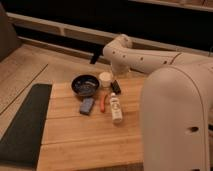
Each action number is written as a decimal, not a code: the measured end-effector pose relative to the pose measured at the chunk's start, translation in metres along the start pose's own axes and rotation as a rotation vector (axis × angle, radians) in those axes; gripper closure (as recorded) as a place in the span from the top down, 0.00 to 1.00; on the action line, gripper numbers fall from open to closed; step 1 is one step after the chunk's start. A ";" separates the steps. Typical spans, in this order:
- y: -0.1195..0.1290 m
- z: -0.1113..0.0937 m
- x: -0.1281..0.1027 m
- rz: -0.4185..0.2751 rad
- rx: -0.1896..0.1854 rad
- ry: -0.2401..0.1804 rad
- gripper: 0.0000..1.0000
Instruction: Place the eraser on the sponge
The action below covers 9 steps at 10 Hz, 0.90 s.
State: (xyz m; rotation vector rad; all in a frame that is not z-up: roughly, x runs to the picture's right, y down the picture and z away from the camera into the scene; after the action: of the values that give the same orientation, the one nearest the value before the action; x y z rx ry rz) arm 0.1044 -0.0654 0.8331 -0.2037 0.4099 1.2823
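Observation:
A blue sponge point(87, 105) lies flat on the wooden table point(75, 135), just in front of a black bowl point(85, 84). A small orange-red object point(103, 102) lies right of the sponge, apart from it. My white arm reaches in from the right, bends at its elbow point(117, 48) and drops toward the table. A dark piece stands on the table below my gripper, beside a white cup point(105, 77) and behind a white bottle point(116, 107). I cannot pick out the eraser with certainty; it may be that dark piece.
My robot's large white body point(175, 120) fills the right side and hides that part of the table. A dark mat point(22, 125) lies along the table's left edge. A dark ledge point(60, 30) runs behind the table.

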 end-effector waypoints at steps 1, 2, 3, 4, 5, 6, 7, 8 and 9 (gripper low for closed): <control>-0.007 0.003 -0.002 -0.009 0.025 -0.018 0.65; -0.015 0.009 -0.004 -0.033 0.053 -0.049 0.65; -0.016 0.014 -0.004 -0.040 0.053 -0.056 0.65; -0.013 0.022 -0.003 -0.047 0.040 -0.059 0.65; -0.008 0.035 0.000 -0.052 0.005 -0.054 0.65; -0.006 0.044 0.003 -0.043 -0.027 -0.044 0.65; -0.006 0.056 0.007 -0.034 -0.061 -0.030 0.65; -0.007 0.061 0.007 -0.034 -0.076 -0.022 0.65; -0.007 0.068 0.006 -0.045 -0.093 -0.006 0.65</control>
State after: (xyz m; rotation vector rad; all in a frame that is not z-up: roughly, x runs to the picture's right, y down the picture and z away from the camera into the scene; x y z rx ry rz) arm 0.1248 -0.0366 0.8924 -0.2857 0.3390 1.2586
